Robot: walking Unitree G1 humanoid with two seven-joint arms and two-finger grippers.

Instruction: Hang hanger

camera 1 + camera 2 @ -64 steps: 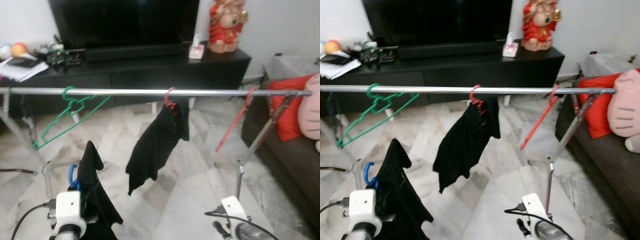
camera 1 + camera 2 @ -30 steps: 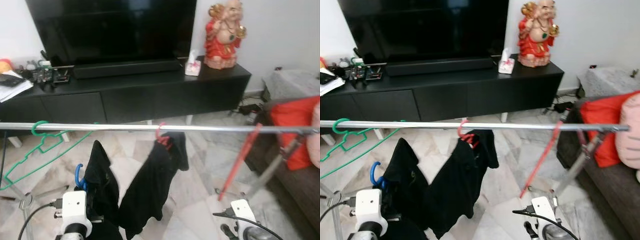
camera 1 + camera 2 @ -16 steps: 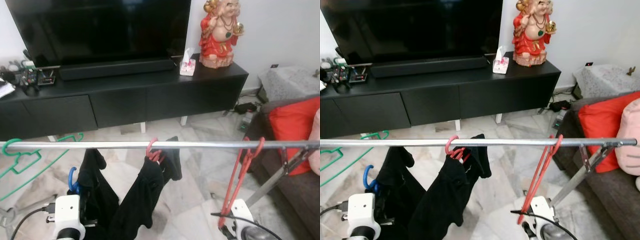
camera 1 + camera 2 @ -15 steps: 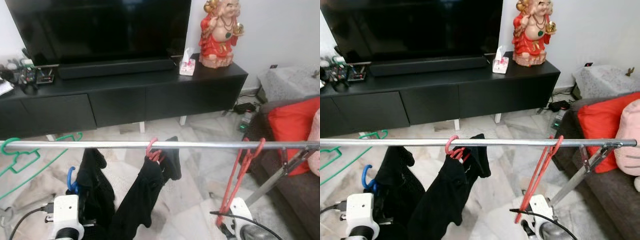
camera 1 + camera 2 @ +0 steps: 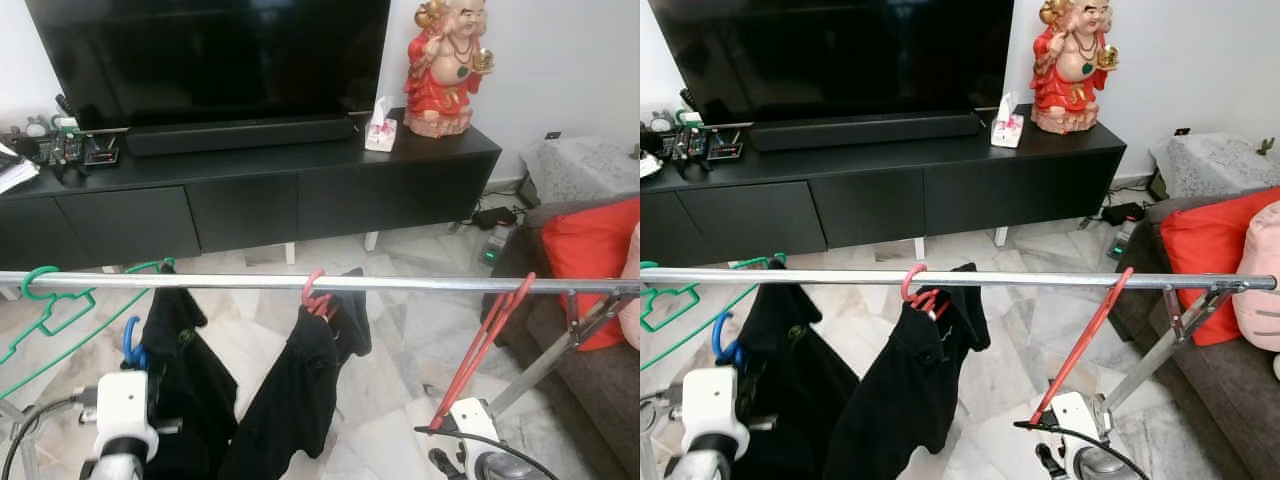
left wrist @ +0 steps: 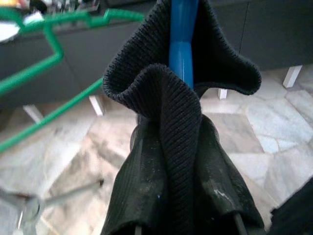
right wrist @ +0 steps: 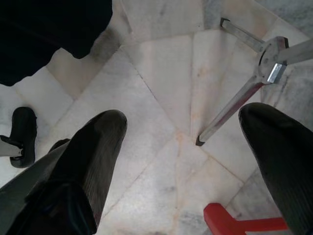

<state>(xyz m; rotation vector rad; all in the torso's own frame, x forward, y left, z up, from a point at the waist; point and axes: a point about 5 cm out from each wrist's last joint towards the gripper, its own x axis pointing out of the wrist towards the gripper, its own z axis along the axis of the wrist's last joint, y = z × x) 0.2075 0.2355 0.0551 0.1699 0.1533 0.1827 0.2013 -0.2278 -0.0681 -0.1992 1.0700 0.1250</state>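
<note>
Colours along the silver rail [image 5: 420,285]

Showing a blue hanger [image 6: 182,41] under a ribbed black garment [image 6: 171,161], a green hanger [image 5: 45,310], two red hangers [image 5: 480,350] — one carrying black cloth [image 5: 300,400] — over pale veined marble floor [image 7: 161,88], before a black cabinet [image 5: 300,190] bearing a red-and-gold figurine [image 5: 450,65].

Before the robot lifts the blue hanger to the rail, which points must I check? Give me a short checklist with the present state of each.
1. Left pincer shut on the blue plastic hanger with black garment: ok.
2. Blue hook on the silver metal rail: not ok, it is below the rail.
3. Free rail between the green wire hanger and the red hanger with black cloth: ok.
4. Right pincer open, holding nothing: ok.
5. Empty red hanger hooked on the rail: ok.
</note>
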